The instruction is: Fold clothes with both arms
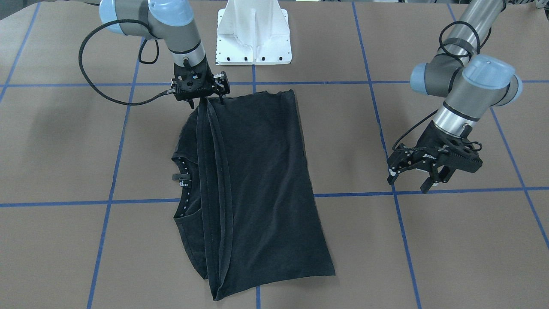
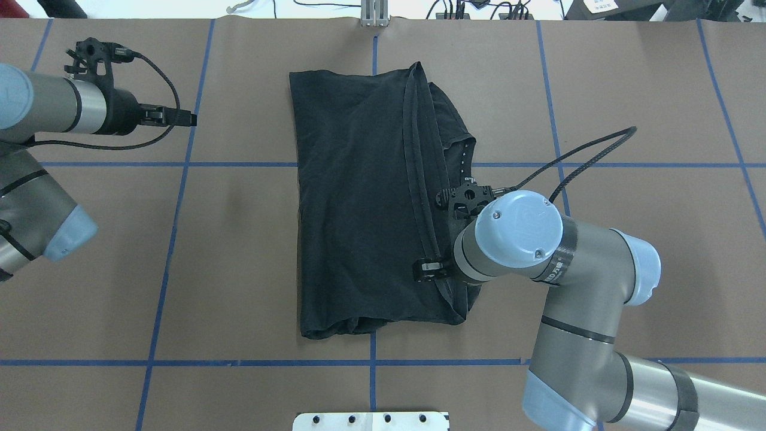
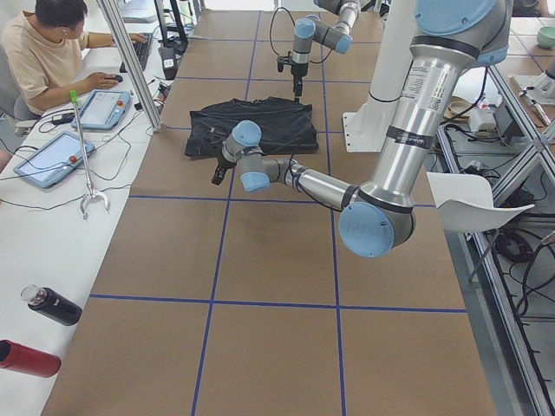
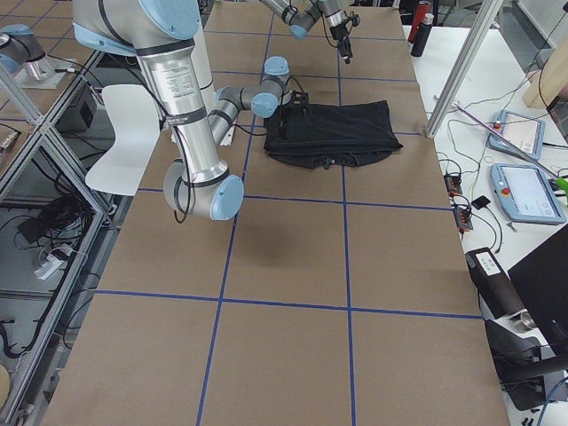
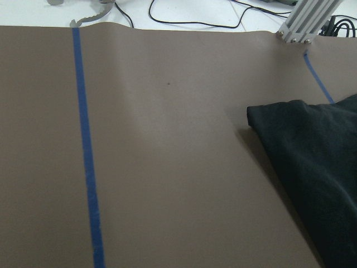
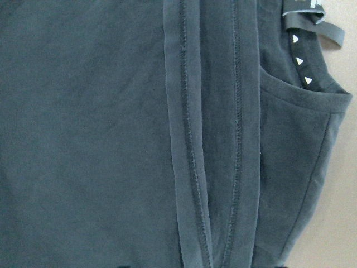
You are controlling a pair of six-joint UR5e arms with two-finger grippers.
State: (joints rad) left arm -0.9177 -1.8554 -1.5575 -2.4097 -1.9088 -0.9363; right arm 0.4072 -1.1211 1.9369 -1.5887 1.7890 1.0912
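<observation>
Findings, fold in hand: the T-shirt (image 1: 266, 180) lies flat in the middle of the table (image 1: 450, 249), between my base's edge and the operators' edge, plain black side up. It is doubled over once. The hem (image 6: 187, 139) runs as a double band just beside the collar (image 1: 185, 180), which shows on my right side.

My right gripper (image 1: 206, 102) hovers over that hem with its jaws spread. No cloth is between them as far as the views show.

My left gripper (image 1: 410, 182) hangs well apart from the shirt, over bare surface toward the left end, with its jaws also spread and empty.

Judgement: the first fold is laid and the next one is not begun. It calls for both grippers to come down on one edge of the shirt, pinch both layers together and carry that edge across evenly. The loose hem may slip.

Containers: none is on the surface. A black bottle (image 3: 52, 305) and a red bottle (image 3: 24, 358) lie on the side bench, and I cannot tell their contents.
</observation>
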